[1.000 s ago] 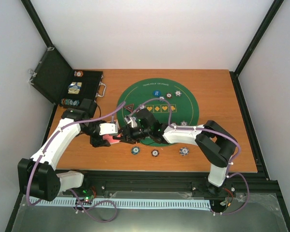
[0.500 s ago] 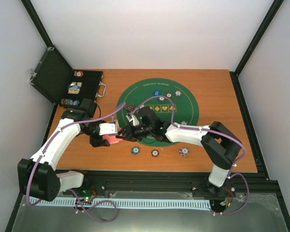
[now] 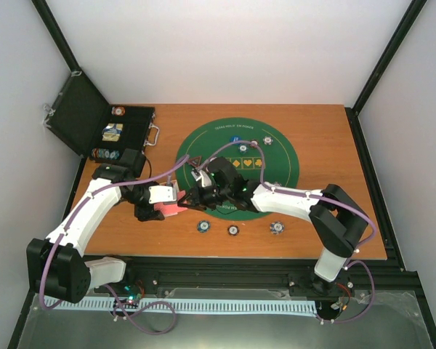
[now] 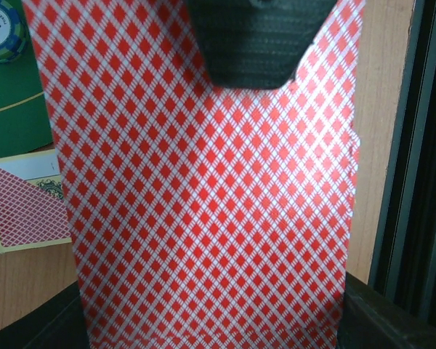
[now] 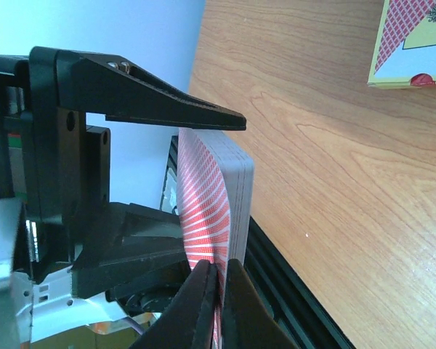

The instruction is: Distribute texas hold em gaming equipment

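A deck of red-backed playing cards [image 4: 203,189] fills the left wrist view, and my left gripper [image 3: 162,206] is shut on it by its edges just left of the green mat. My right gripper [image 5: 219,291] is shut on the top card [image 5: 202,211], which bows away from the deck [image 5: 238,182]. One right finger [image 4: 251,43] shows dark over the card's far edge. Three poker chips [image 3: 203,226] [image 3: 233,230] [image 3: 277,227] lie on the wood in front of the mat. Several more chips [image 3: 267,140] and a blue button [image 3: 235,138] rest on the mat, with a dark triangular button [image 3: 195,161] at its left.
The round green felt mat [image 3: 276,163] covers the table's middle. An open black case [image 3: 123,131] holding chips stands at the back left. A yellow-bordered, red-patterned box [image 4: 25,211] lies on the wood by the mat's edge. The table's near edge and black rail [image 4: 414,182] run close to the deck.
My right gripper has shut on the deck's top card. The left arm has held still with the deck.
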Available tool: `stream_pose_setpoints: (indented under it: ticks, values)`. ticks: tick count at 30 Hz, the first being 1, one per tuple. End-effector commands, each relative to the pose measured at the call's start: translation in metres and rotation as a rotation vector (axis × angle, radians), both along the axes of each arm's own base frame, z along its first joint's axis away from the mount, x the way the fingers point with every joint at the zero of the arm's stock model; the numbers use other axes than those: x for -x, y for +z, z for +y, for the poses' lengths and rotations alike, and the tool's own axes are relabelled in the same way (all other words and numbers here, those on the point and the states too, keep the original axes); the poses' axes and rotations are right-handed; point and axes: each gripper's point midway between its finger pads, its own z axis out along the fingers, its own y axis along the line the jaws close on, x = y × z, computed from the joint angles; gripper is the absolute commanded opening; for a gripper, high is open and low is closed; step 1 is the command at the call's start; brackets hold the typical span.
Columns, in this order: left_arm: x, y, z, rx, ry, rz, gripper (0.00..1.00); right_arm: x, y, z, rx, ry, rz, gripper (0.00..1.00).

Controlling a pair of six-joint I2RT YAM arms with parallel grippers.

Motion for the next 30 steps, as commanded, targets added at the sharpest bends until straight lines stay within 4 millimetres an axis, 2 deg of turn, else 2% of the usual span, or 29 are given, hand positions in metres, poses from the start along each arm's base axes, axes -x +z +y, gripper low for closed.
stream_pose_setpoints:
  ticks: [1,7,14,17,23,30]
  values:
    - [-0.005,0.003,-0.004,0.017,-0.016,-0.035,0.01,-0.006,0.017,-0.005,-0.003,-0.017,-0.032,0.03]
    - [-0.003,0.0,0.0,-0.009,-0.009,-0.015,0.01,-0.02,0.019,-0.021,0.0,-0.032,-0.036,0.03]
    - [0.0,0.007,0.003,-0.018,-0.006,-0.028,0.01,-0.064,0.018,-0.046,-0.002,-0.069,-0.046,0.03]
    - [0.001,0.011,0.003,-0.016,-0.001,-0.023,0.01,-0.089,0.006,-0.053,0.024,-0.078,-0.035,0.03]
    - [-0.001,0.015,0.004,-0.021,0.015,-0.026,0.01,-0.157,-0.023,-0.054,0.087,-0.092,-0.037,0.03]
    - [0.001,0.018,0.003,-0.01,0.037,-0.019,0.01,-0.225,-0.065,-0.035,0.164,-0.093,-0.025,0.03]
